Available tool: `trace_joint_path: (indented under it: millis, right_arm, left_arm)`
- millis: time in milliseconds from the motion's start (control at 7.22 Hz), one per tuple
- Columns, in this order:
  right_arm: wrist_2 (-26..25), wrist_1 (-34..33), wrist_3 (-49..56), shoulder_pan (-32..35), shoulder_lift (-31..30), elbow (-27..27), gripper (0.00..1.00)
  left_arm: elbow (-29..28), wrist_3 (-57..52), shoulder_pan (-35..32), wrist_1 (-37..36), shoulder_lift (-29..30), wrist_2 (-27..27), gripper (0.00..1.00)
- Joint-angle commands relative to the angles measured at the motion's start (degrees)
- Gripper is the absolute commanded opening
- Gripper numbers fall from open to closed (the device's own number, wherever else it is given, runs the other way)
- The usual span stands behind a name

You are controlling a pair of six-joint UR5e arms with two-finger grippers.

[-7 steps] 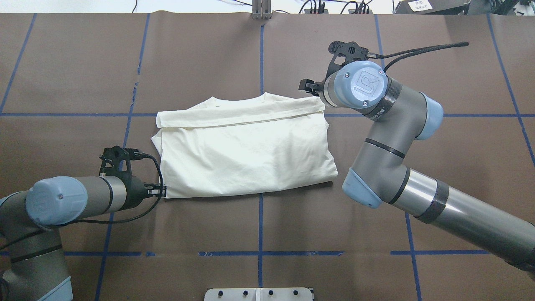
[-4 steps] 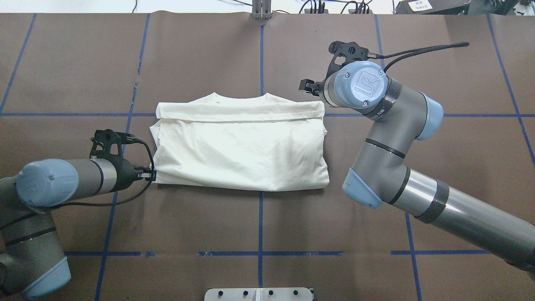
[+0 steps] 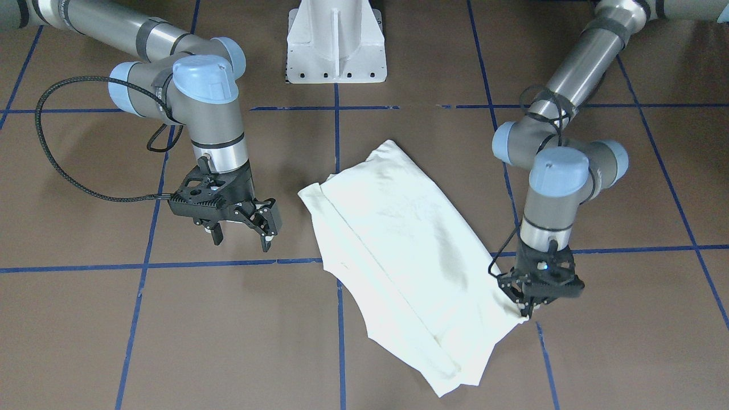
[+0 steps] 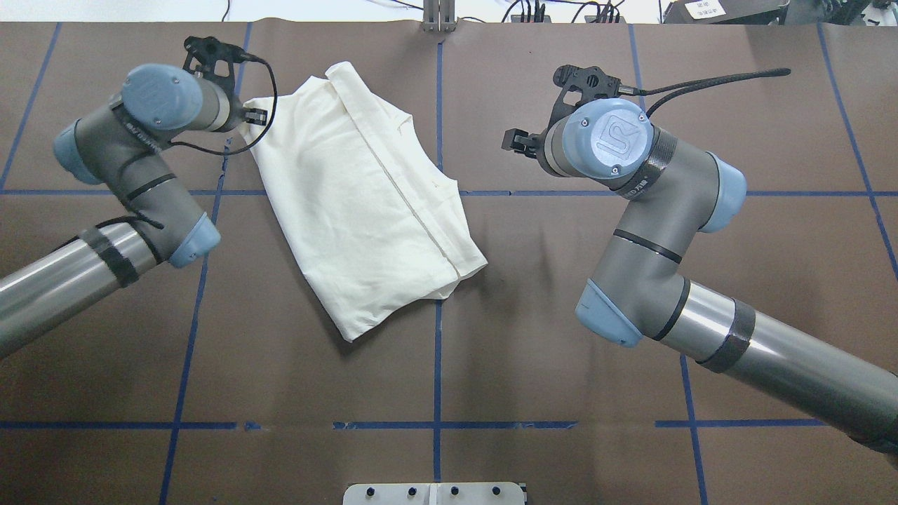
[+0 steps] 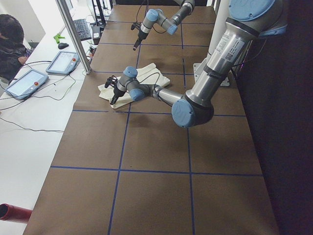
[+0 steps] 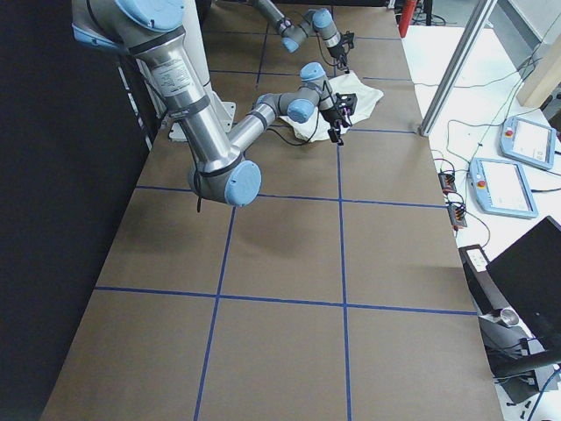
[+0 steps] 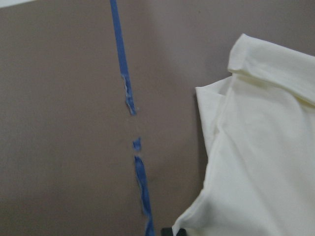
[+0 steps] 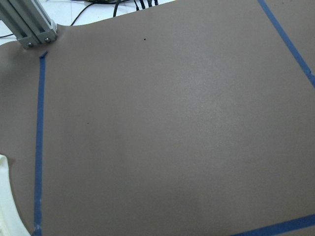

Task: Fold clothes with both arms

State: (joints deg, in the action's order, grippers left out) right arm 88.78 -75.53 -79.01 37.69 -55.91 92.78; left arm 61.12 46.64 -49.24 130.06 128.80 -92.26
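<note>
**A:** What sits nearest the robot?

**B:** The white base [image 3: 336, 51], at the near edge of the brown table [image 4: 561, 365]. It sits on the centre line [image 4: 436, 379], 1 strip in a grid of blue tape.

**A:** And the shirt?

**B:** Next out, the shirt [image 4: 365, 196] lies flat on the table, folded into a long rectangle with a plain side up. It is turned diagonally. Its near corner is left of the centre line, and its right corner just crosses that line. The rest runs away toward the far left. A folded band runs along the long edge on its right.

**A:** The right arm?

**B:** The right gripper [image 3: 241, 242] is on the right half, well apart from the shirt. Its fingers are spread wide, point down and hold nothing. Its wrist camera sees bare table, with only a sliver of cloth at the frame's lower left. A black cable [image 3: 57, 148] loops out from that wrist.

**A:** The left one?

**B:** A little farther out, the left gripper [image 3: 526, 311] is at the shirt's left corner, low by the table. Its jaws are closed on the cloth edge. In the left wrist view the cloth runs right up to a black finger.

**A:** Anything beyond?

**B:** A metal post [image 4: 438, 17] stands at the far edge, on the centre line.
</note>
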Motion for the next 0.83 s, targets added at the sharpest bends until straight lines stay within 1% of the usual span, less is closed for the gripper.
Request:
trace_joint_path:
  millis: [0, 138, 277, 415, 554, 692]
  right_arm:
    - [0.1, -0.2, 0.0, 0.1, -0.1, 0.6, 1.0]
    - [0.0, 0.2, 0.0, -0.2, 0.0, 0.4, 1.0]
    - [-0.1, 0.2, -0.3, -0.9, 0.8, 0.2, 1.0]
    - [-0.3, 0.1, -1.7, -1.2, 1.8, -0.1, 1.0]
    - [-0.4, 0.0, -4.6, -1.8, 5.6, -3.8, 0.97]
    - [-0.5, 0.1, -6.7, -2.7, 11.4, -10.6, 0.78]
  left_arm:
    - [-10.4, -1.1, -2.5, 5.8, 5.3, 0.1, 0.0]
    - [-9.4, -4.3, -2.6, 6.5, 3.9, 0.0, 0.97]
    - [-4.5, -6.9, -3.9, 9.9, -0.3, -0.8, 1.0]
    - [-1.2, -9.6, -7.1, 10.4, -2.7, -9.0, 1.0]
    - [2.0, -13.6, -8.6, 12.3, -6.2, -15.1, 1.0]
    - [4.8, -13.3, -8.6, 12.7, -8.5, -15.2, 1.0]
